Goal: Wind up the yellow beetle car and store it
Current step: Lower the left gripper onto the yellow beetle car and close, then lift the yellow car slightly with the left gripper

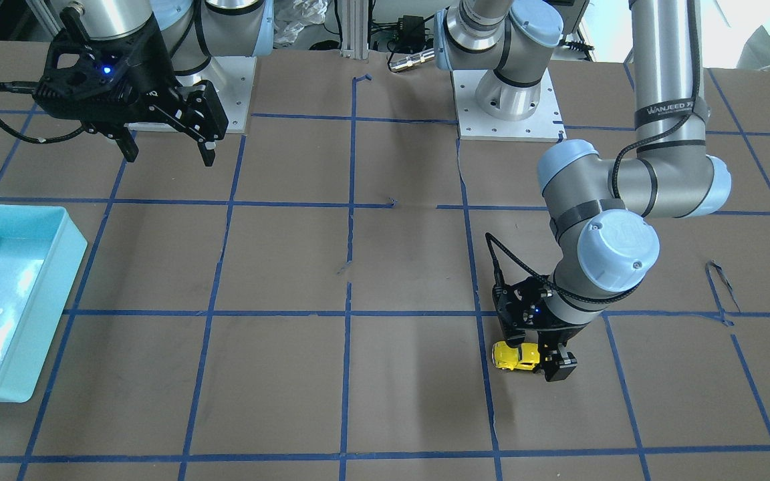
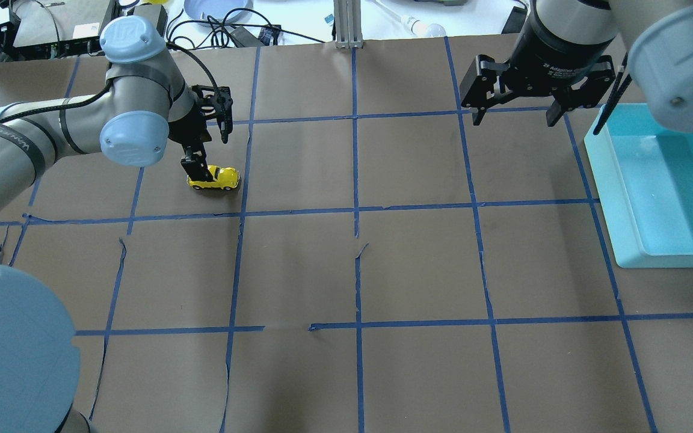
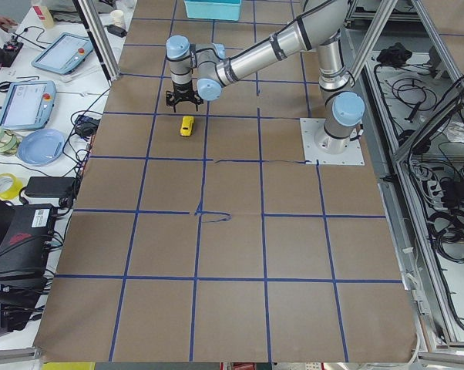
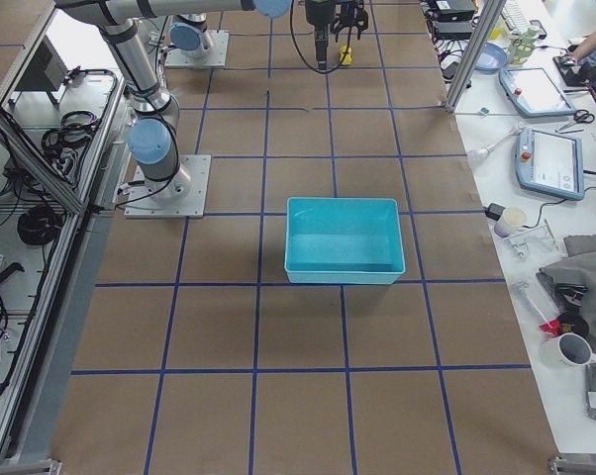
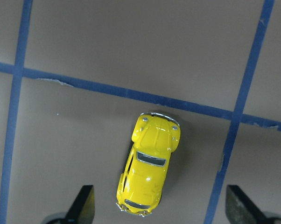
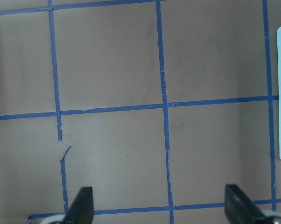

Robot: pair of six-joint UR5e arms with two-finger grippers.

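The step in hand looks to be the first one: getting hold of the yellow car (image 2: pixel 214 178) so it can be wound up, and nothing is grasped yet. The car stands on its wheels on the desk (image 2: pixel 418 264), inside one square of the blue tape lines (image 2: pixel 298 211). It is on the robot's left side, well apart from the turquoise bin (image 2: pixel 623 243) where it should end up. The left pincer (image 2: pixel 209 155) hangs low right over the car, pointing straight down, its jaws wide apart and empty. In the left wrist view its fingers (image 5: pixel 84 203) stand either side of the car's length without touching it. The car lies closer to one finger than the other, and only one end of it is level with the tips. The car is also turned a little off the line square to the jaws. I judge the next move calls for a small shift along the car to bring its middle between the jaws, a slight centring sideways, then a short drop and a close across the car's flanks — firm enough to press the wheels down for the pull-back. The body is glossy and rounded, so a grip set too high could slide off. The left arm reaches well out from its base, with the elbow up and the wrist folded down over the car. The right pincer (image 2: pixel 515 120) hovers above the desk just beside the bin, jaws apart and holding nothing, apparently waiting.
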